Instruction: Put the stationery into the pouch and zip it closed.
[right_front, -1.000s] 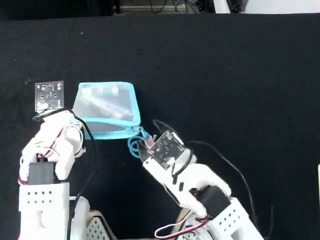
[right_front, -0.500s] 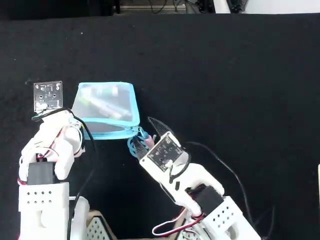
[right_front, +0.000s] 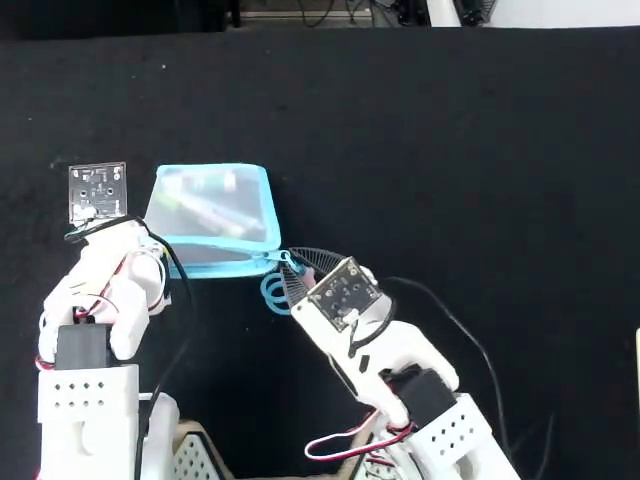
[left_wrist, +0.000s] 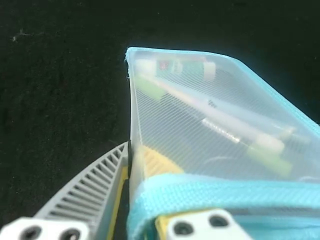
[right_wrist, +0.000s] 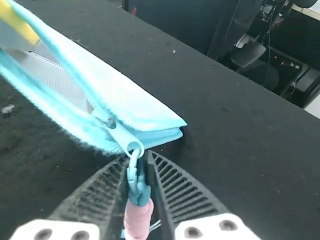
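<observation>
The left gripper (left_wrist: 131, 175) is clamped on the zip-edge corner of the translucent pouch (right_front: 212, 215), judged light and floppy, with pens (left_wrist: 225, 125) lying inside. At the far corner, the zipper pull (right_wrist: 137, 192), judged the right hold, is pinched by the narrowly closed right gripper (right_wrist: 141, 165).

Lab-like workroom: black-covered table (right_front: 450, 150), office-chair base (right_wrist: 254, 54), loose cables (right_front: 325, 14) behind.
</observation>
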